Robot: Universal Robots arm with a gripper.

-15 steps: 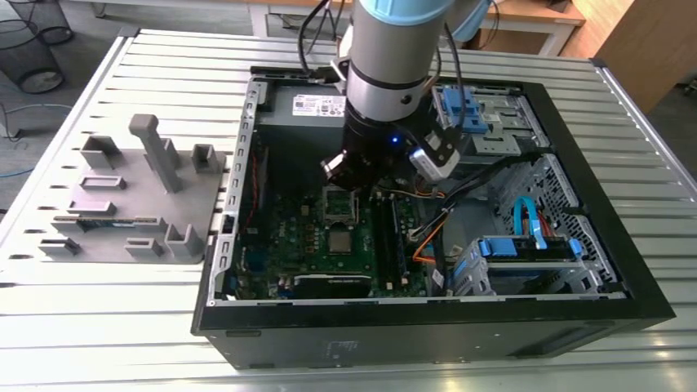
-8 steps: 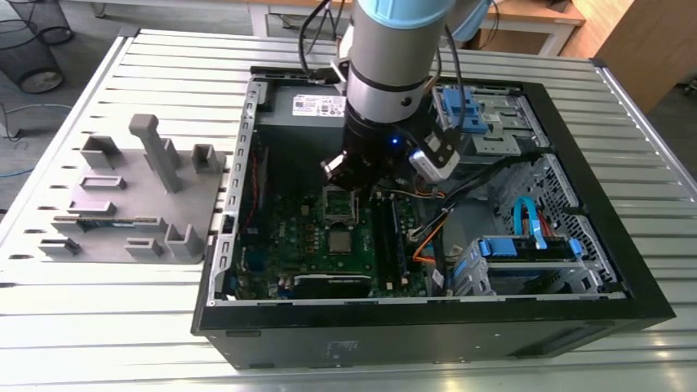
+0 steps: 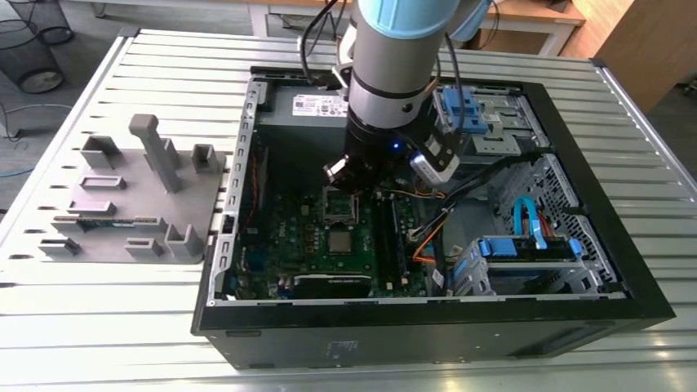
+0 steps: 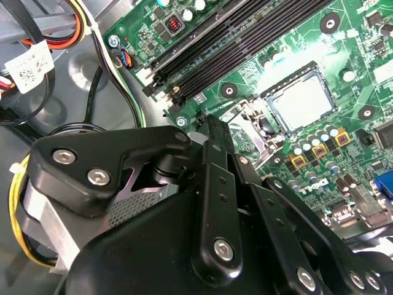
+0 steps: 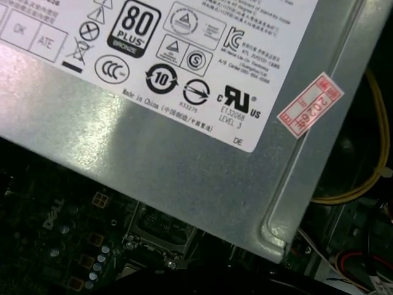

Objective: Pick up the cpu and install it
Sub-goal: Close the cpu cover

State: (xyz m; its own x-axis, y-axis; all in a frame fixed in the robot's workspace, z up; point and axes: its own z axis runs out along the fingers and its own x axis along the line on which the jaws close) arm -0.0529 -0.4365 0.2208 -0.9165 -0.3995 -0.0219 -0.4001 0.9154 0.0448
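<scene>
**Location.** The cpu (image 3: 341,242) lies flat in its socket (image 4: 268,104) on the motherboard (image 3: 289,245). The board sits inside the open computer case (image 3: 436,331) on the slatted counter (image 3: 98,327). In the exterior view the socket frame (image 4: 245,126) stands raised at the cpu's 12 o'clock and is not closed over it.

**Gripper.** The gripper (image 3: 348,181) hangs over the raised frame, at 12 o'clock of the cpu and apart from it. It is pressed together, but it cannot be told whether it touches the frame.

**Surroundings.** The power supply (image 5: 184,160) lies at 12 o'clock of the board. Loose cables (image 3: 430,233) run at 3 o'clock of the socket. A grey fixture (image 3: 130,204) rests on the counter at 9 o'clock of the case.

**Assessment.** Pick-up and placement appear done, and the work stands at the securing stage of installation. In my judgement the next move calls for a light, controlled approach to the frame. It should be square to the hinge, clear of the cables, and leave the seated chip undisturbed.
</scene>
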